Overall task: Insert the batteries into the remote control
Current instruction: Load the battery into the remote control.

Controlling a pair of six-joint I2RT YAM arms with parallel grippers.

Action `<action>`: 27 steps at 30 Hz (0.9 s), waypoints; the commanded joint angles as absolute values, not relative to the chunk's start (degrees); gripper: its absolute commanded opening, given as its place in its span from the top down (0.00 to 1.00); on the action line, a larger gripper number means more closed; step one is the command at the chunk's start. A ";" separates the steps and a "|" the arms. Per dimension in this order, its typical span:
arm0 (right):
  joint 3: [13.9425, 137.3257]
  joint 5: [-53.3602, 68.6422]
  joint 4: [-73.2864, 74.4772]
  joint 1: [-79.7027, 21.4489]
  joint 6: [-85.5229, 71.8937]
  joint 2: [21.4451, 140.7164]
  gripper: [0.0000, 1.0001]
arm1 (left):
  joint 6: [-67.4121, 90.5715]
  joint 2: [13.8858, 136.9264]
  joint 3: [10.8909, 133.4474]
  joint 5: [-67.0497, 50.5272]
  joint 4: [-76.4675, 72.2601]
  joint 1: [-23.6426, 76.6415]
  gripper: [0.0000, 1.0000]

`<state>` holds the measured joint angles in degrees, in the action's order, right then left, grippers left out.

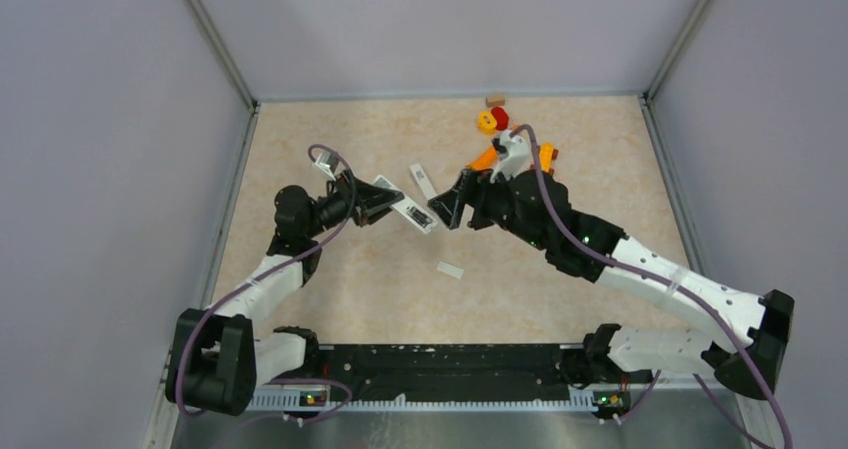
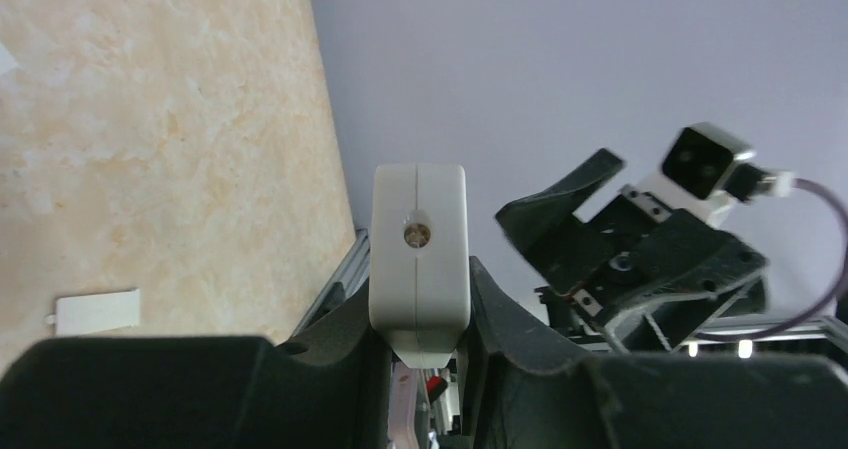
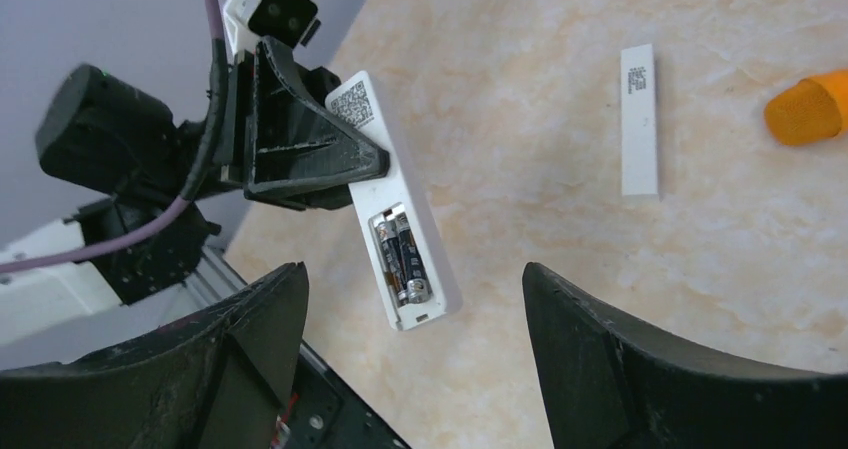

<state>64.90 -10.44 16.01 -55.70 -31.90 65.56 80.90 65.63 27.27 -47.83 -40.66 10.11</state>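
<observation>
- The remote control, at the centre of the right wrist view, is clenched at its labelled end by the left gripper.
- It looks light, stiff and smooth; I would hold it by the narrow sides, clear of the bay.
- Its open bay holds two batteries, side by side.
- The right gripper is released and empty, just beside the remote.

Slim white remote control, raised off the table, slanted, clamped at its labelled end in the left hand. Back compartment uncovered, facing upward. Two dark silver batteries seated side by side inside, near the free end.
</observation>
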 commanded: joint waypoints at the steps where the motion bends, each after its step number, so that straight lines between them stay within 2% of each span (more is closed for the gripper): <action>1: 54.40 -12.96 -3.72 -55.46 -46.50 59.51 0.20 | 87.70 62.84 29.13 -48.94 -48.50 9.71 1.00; 6: 49.02 -10.35 -12.24 -55.46 -52.30 58.31 0.20 | 92.98 61.39 30.02 -48.06 -50.47 9.67 1.00; 10: 42.37 -8.78 -25.53 -55.46 -56.99 56.80 0.20 | 97.29 61.08 30.41 -47.07 -52.76 9.67 1.00; 17: 41.85 -6.02 -29.80 -55.47 -57.38 57.21 0.21 | 102.96 61.64 30.45 -45.97 -58.09 9.58 1.00; 27: 43.32 -4.25 -29.21 -55.41 -57.76 59.85 0.38 | 103.43 61.26 30.89 -45.94 -58.18 9.63 1.00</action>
